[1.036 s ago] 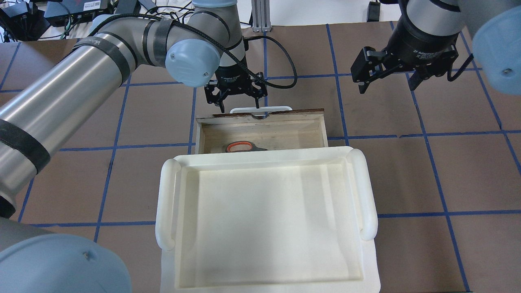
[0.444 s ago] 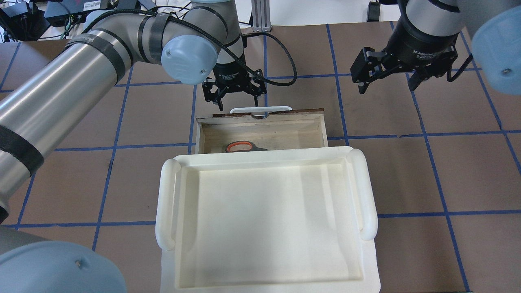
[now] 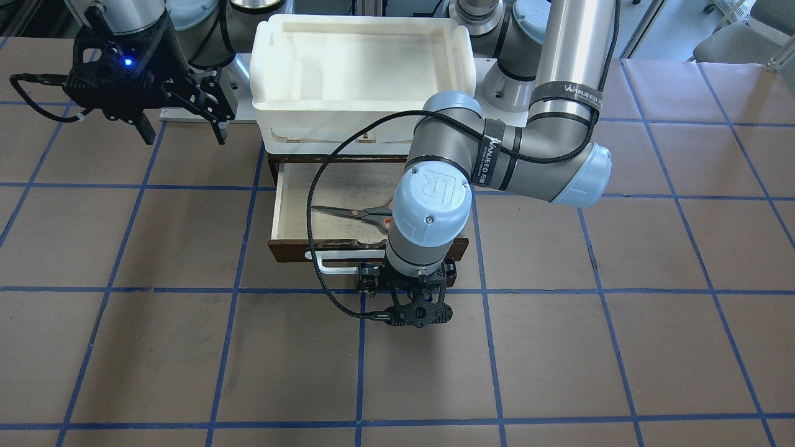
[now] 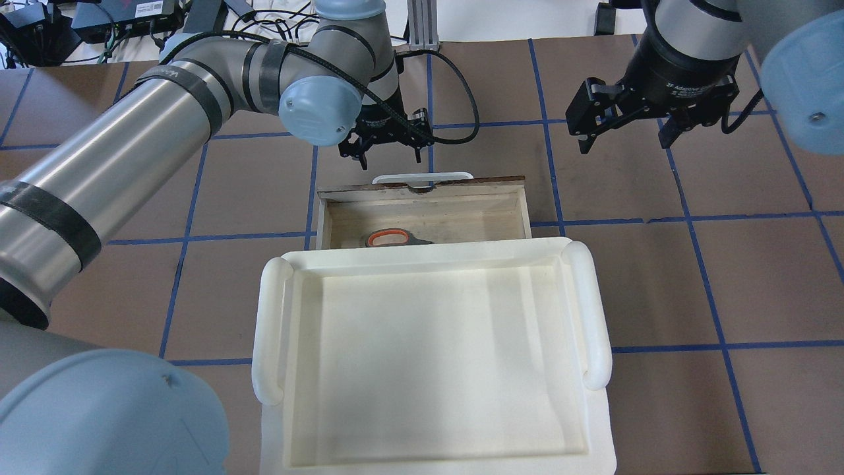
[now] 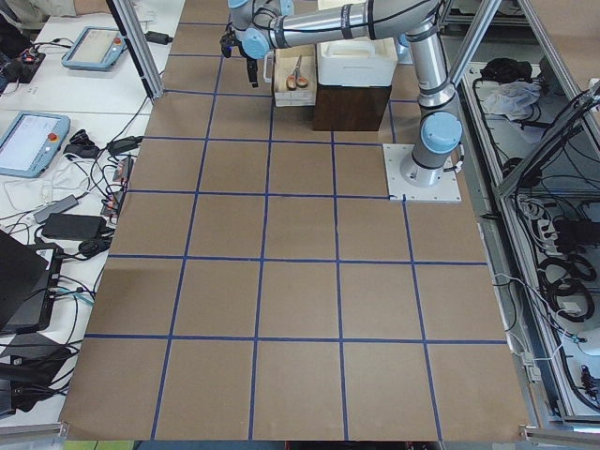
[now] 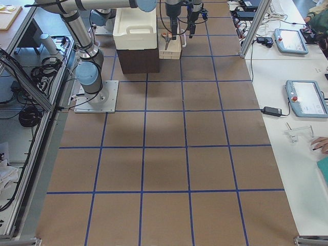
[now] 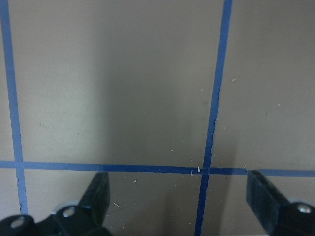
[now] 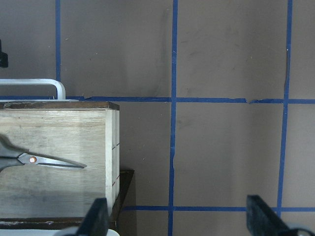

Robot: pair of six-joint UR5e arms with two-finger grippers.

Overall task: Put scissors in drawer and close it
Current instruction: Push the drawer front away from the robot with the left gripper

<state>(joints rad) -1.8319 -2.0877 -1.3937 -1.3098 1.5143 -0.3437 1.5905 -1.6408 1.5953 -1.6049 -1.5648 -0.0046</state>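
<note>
You are looking at a drawer (image 4: 475, 221) showing pale, raw plywood inside, scissors (image 3: 348, 212) gleaming with smooth glossy metal blades, a tray (image 4: 422, 251) looking like matt white foam, and a desk (image 4: 659, 284) wearing matt brown paper.

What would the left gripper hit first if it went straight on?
Likely the bare table: the left gripper points down, open, and its wrist view shows only that surface and blue tape ahead. The drawer handle lies off that line, toward the robot; height is unclear.

scissors (image 3: 354, 213) in open drawer (image 3: 292, 205), under tray (image 3: 363, 25)
</note>
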